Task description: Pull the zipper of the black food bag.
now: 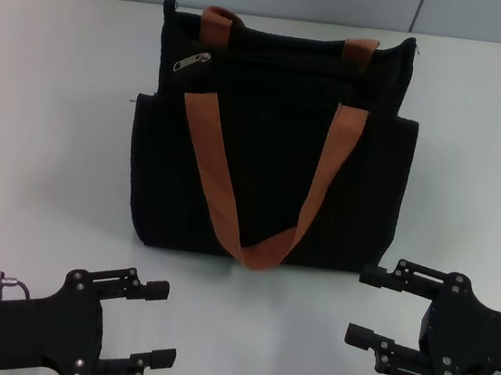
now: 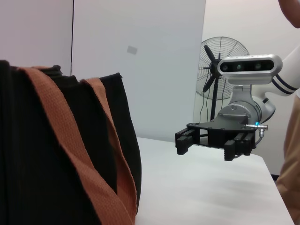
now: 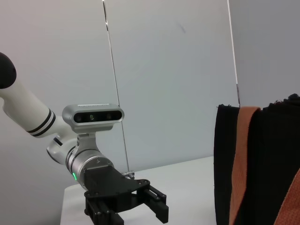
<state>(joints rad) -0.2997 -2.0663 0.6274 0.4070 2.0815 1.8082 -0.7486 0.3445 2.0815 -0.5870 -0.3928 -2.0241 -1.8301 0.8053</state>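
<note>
Bag [image 1: 273, 154] stands centre table; zipper [image 1: 191, 61] at its 11 o'clock corner. Left gripper [image 1: 156, 322] at 7 o'clock, right gripper [image 1: 366, 304] at 5 o'clock, both with fingers apart, clear of bag. Advise left pinches tab squarely while right steadies bag.

A white table [image 1: 48, 126] carried everything. The black food bag [image 1: 274, 145] stood upright on it, toward the far edge, its base resting flat on the surface. One orange-brown strap [image 1: 257, 243] hung down the front, its loop apparently just reaching the tabletop.
</note>
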